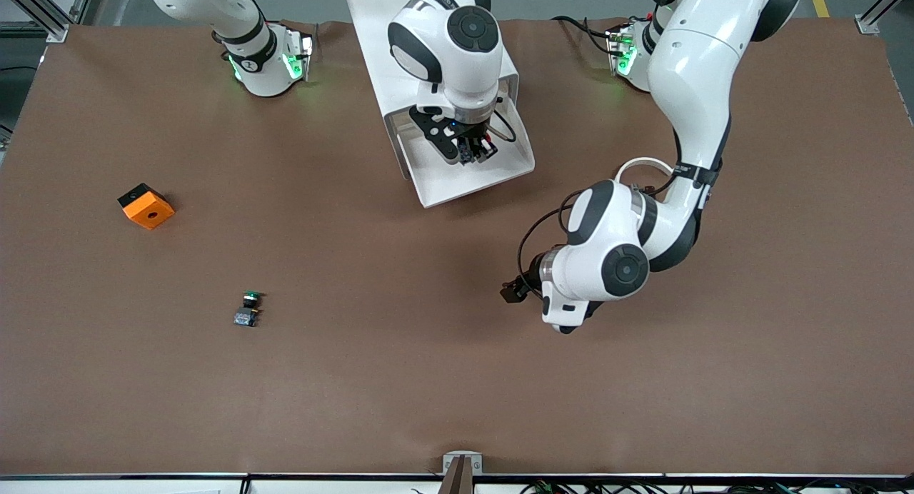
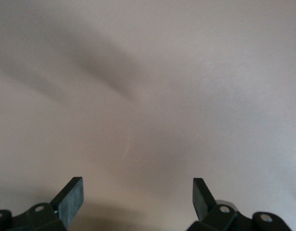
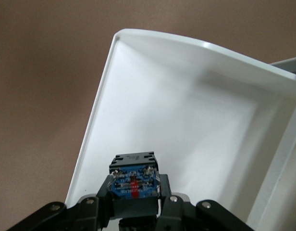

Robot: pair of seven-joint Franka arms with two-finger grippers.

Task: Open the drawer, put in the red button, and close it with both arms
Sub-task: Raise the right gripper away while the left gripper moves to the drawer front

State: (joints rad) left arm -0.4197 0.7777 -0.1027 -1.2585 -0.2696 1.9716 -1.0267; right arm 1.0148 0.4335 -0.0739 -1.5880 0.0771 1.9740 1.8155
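Note:
My right gripper [image 1: 471, 151] hangs over the open white drawer [image 1: 478, 185] and is shut on the red button [image 1: 485, 148]. In the right wrist view the button [image 3: 133, 175] shows its blue base and black body between the fingers [image 3: 104, 188], with my right gripper [image 3: 134, 192] just above the drawer's floor [image 3: 196, 110]. Its red cap is hidden there. My left gripper [image 1: 513, 292] is open and empty, well above bare table nearer the front camera than the drawer. The left wrist view shows my left gripper [image 2: 138, 192] with its fingers wide apart over plain tabletop.
The white cabinet [image 1: 385, 44] stands at the back between the arm bases. A green-capped button [image 1: 248, 308] lies toward the right arm's end of the table. An orange block [image 1: 146, 205] with a hole sits farther from the front camera than it, nearer the table's end.

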